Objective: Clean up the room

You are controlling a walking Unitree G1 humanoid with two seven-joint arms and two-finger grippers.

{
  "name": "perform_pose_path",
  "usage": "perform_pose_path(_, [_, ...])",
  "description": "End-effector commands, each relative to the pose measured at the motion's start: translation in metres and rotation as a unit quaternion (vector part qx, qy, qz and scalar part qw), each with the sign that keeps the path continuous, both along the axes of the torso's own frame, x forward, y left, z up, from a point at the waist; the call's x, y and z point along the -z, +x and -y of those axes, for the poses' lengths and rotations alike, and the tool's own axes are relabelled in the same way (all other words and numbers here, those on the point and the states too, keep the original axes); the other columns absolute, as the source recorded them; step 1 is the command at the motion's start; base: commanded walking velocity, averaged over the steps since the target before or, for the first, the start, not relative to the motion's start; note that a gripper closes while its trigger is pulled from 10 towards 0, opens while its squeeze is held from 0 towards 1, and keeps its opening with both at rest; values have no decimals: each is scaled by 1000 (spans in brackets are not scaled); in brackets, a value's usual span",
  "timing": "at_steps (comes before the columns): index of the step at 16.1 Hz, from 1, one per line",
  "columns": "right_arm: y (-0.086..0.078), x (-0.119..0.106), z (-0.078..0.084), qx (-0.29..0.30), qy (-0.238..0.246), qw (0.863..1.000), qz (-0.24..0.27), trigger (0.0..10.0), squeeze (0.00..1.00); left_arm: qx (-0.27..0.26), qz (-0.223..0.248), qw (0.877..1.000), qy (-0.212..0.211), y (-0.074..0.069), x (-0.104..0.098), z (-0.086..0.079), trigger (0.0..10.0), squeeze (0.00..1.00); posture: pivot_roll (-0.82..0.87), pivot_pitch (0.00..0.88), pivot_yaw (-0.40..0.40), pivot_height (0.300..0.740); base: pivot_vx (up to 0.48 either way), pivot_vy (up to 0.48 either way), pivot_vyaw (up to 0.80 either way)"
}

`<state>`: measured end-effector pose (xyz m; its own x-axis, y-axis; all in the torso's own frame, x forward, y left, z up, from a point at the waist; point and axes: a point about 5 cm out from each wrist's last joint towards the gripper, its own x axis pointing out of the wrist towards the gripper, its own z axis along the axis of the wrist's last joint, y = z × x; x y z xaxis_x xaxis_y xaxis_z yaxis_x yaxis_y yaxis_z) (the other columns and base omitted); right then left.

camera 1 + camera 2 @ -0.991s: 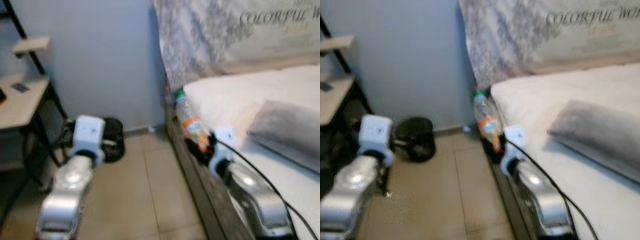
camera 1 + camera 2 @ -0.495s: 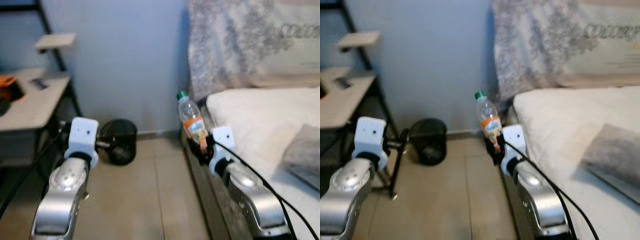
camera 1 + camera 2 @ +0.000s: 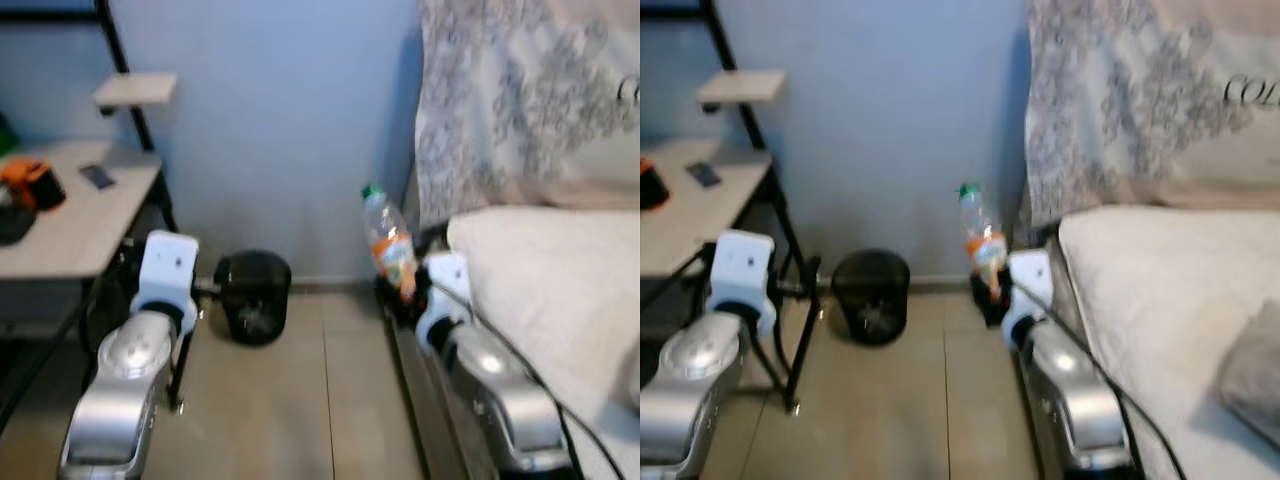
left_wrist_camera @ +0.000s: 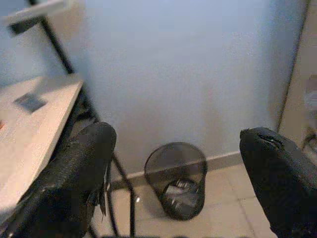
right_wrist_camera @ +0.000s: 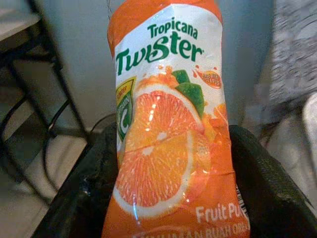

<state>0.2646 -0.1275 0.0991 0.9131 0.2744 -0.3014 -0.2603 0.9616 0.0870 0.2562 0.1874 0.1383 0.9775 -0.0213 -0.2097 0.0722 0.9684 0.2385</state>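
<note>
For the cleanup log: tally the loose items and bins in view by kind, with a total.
Plastic bottle, held in the right end effector: 1
Black mesh waste bin on the floor by the wall: 1
Small orange object on the desk: 1
Small dark flat item on the desk: 1
Total: 4

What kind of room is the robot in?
Most likely a bedroom. There is a bed with a white mattress and a patterned grey blanket draped at its head, a light wooden desk on black metal legs, and a small black mesh wastebasket standing on the tiled floor.
</note>
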Motion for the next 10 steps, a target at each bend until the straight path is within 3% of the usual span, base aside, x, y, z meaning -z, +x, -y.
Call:
perform_pose_path(1, [2,2,9,17,-8,1000,-6,10000,0,15,-5,1000,-2,2,1,6,10000,0,-59,0,15,740,382,0,0])
perform_pose_path(10, [5,1,8,16,-6,1000,0,10000,0,16,-12,1000,-2,4,1,4,10000,0,-63,0,24,740,359,0,0])
